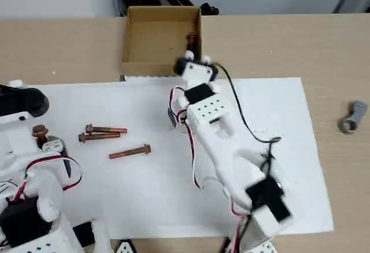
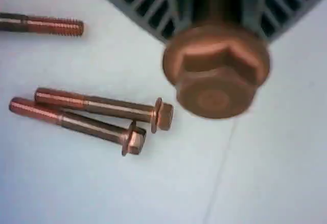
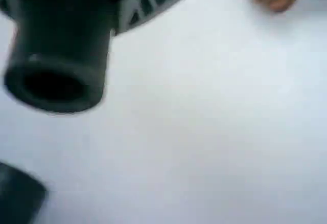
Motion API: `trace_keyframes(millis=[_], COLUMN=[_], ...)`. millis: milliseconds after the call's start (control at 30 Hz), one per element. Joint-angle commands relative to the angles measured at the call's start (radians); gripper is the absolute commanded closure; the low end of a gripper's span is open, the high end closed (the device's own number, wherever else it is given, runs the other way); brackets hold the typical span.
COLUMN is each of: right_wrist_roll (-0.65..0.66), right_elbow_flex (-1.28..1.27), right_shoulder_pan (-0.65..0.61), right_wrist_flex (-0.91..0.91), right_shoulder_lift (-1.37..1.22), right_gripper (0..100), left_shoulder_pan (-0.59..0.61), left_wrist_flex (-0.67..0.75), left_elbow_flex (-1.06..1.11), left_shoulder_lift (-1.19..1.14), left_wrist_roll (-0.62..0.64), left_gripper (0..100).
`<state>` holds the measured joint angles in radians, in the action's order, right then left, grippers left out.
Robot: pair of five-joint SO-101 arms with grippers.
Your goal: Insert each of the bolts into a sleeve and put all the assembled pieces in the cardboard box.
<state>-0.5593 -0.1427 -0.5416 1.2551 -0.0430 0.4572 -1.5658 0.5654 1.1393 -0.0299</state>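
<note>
Mating bolt to sleeve looks like the step in hand, and misalignment is the main risk. Left gripper [image 2: 214, 1] is clamped on 1 bolt [image 2: 214, 73] by its shank, with the head toward the wrist camera. The threaded tip is hidden, so its tilt cannot be checked. Right gripper [image 3: 71, 14] is closed around a black sleeve [image 3: 56, 75], bore open and unfilled. If either part sits skewed in its jaws, the tip may catch the sleeve rim and push a part loose. 3 loose bolts [image 1: 107, 130] lie on the white sheet [image 1: 277, 126] between the arms; a low sweep could scatter them.

Pose: left arm [image 1: 34, 207] sits low at the sheet's left edge. Right arm [image 1: 211, 114] stretches across the sheet, its far end just before the cardboard box [image 1: 130, 39]. The 2 arms are well apart.
</note>
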Motion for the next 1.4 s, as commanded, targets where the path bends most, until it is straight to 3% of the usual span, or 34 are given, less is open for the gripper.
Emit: trace_keyframes(millis=[0, 267, 433, 667, 967, 1133, 1367], right_wrist_roll=[0.115, 0.341, 0.367, 0.393, 0.396, 0.396, 0.463], right_elbow_flex=[0.017, 0.014, -0.057, -0.385, -0.781, -0.901, -1.114], right_shoulder_pan=[0.007, 0.005, -0.041, -0.186, -0.193, -0.194, -0.194], right_wrist_flex=[-0.002, -0.008, -0.002, -0.061, -0.364, -0.542, -0.854], right_shoulder_lift=[0.196, 0.503, 0.699, 1.020, 1.299, 1.308, 1.307], right_gripper=[99.1, 99.4, 99.4, 99.2, 99.4, 99.4, 99.4], left_shoulder_pan=[0.002, -0.003, -0.003, -0.020, -0.344, -0.423, -0.588], left_wrist_flex=[0.041, 0.091, 0.180, 0.414, 0.578, 0.654, 0.660], left_elbow_flex=[-0.007, 0.012, 0.082, 0.136, 0.133, 0.090, 0.022], left_shoulder_lift=[0.008, 0.008, 0.008, 0.008, 0.005, 0.002, 0.002], left_wrist_roll=[-0.003, -0.003, -0.005, 0.000, 0.040, 0.186, 0.210], left_gripper=[99, 99, 99, 99, 99, 99, 99])
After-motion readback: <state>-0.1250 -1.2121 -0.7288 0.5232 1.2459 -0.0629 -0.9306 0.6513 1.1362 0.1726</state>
